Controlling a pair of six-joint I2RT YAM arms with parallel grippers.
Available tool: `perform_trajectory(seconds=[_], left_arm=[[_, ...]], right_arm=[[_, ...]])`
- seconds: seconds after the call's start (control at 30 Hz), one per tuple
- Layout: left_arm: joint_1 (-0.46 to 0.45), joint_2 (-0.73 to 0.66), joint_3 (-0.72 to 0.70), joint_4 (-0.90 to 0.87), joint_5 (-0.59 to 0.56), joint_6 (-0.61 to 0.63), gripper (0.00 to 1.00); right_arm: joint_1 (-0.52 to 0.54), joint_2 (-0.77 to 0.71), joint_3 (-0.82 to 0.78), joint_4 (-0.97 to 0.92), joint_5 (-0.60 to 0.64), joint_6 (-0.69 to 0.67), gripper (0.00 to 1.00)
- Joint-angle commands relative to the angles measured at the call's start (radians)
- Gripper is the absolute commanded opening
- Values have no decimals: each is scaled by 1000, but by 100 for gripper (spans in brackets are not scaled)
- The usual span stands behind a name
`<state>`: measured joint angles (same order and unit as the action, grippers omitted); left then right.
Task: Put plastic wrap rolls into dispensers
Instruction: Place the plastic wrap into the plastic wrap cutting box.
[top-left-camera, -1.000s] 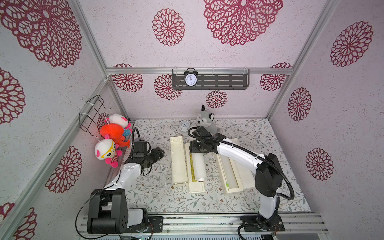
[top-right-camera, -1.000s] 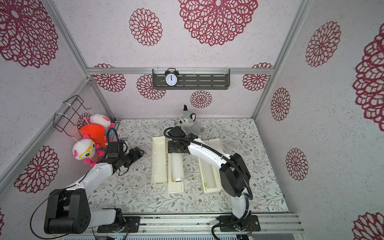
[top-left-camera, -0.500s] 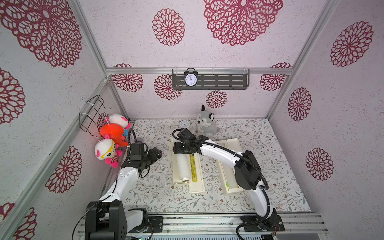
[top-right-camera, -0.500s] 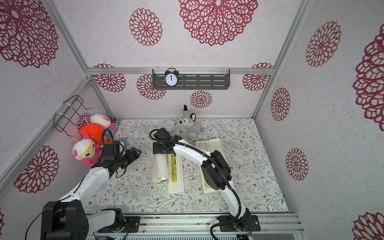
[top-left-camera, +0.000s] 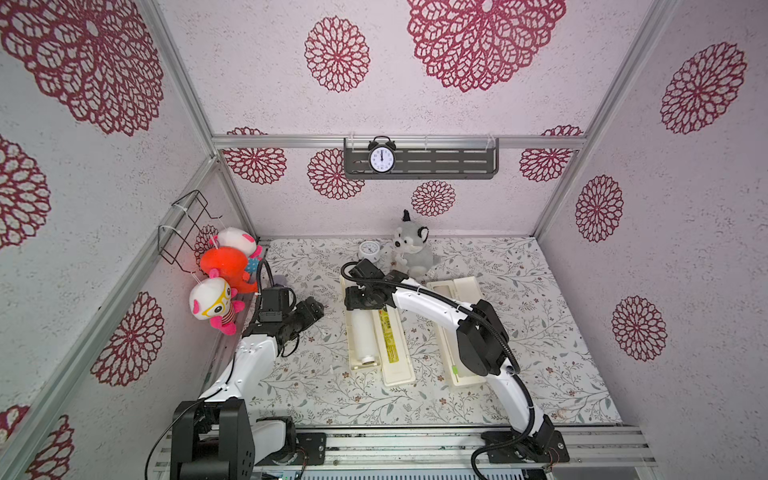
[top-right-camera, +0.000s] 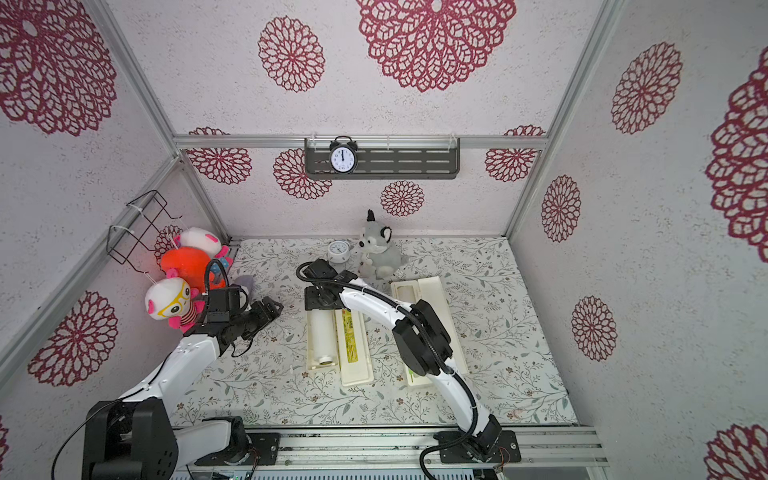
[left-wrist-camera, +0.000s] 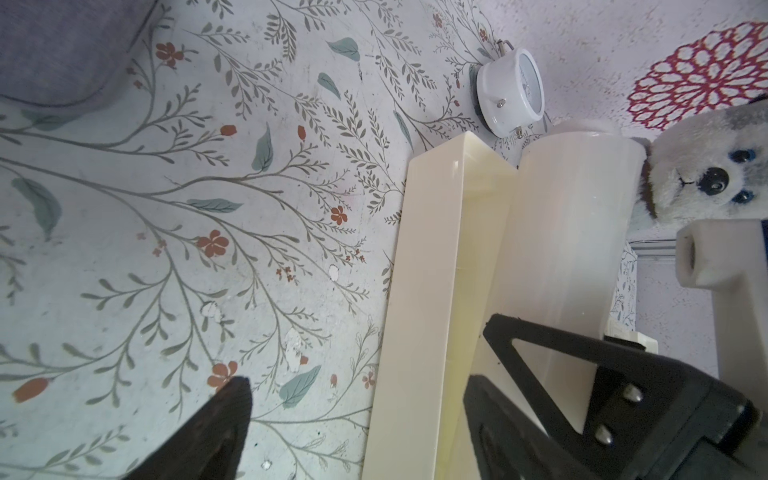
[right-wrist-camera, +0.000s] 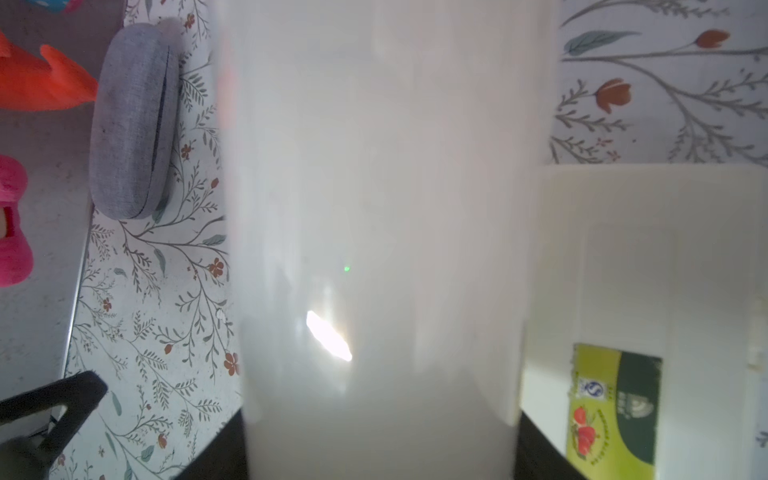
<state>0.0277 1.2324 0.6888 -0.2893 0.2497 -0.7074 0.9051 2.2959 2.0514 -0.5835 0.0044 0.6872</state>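
One glossy white plastic-wrap roll, clamped by right gripper, is just over cream hinged dispenser box. Left gripper spread, empty.

In the right wrist view the plastic wrap roll is a blurred white mass, both ends cut off at the edges; in both top views the right gripper covers its far end; the right arm hides the middle of the open dispenser beneath it.
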Motion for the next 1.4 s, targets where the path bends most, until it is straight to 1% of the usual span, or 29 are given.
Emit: perform_trajectory(seconds=[0.0, 0.3, 0.57, 0.67, 0.8, 0.9, 1.07, 1.2, 1.37], left_arm=[[9, 9, -9, 23, 7, 4, 85], [14, 9, -20, 27, 2, 5, 85], [24, -1, -34, 28, -3, 9, 85], [32, -8, -38, 27, -3, 11, 85], [35, -7, -37, 30, 0, 10, 85], [35, -2, -34, 30, 4, 7, 85], [35, 2, -37, 49, 23, -1, 86], [33, 8, -44, 67, 34, -13, 87], [28, 16, -43, 80, 42, -23, 87]], right_arm=[[12, -47, 69, 15, 4, -10, 48], [40, -40, 51, 14, 11, 15, 47], [53, -8, 43, -25, 89, 11, 47], [56, -7, 16, -20, 92, 15, 49], [60, -3, 1, -22, 87, 10, 54], [60, -7, -3, -35, 95, -1, 65], [60, -57, -39, -9, 106, -21, 76], [59, -98, -55, -3, 133, -53, 82], [58, -167, -105, 36, 172, -77, 82]])
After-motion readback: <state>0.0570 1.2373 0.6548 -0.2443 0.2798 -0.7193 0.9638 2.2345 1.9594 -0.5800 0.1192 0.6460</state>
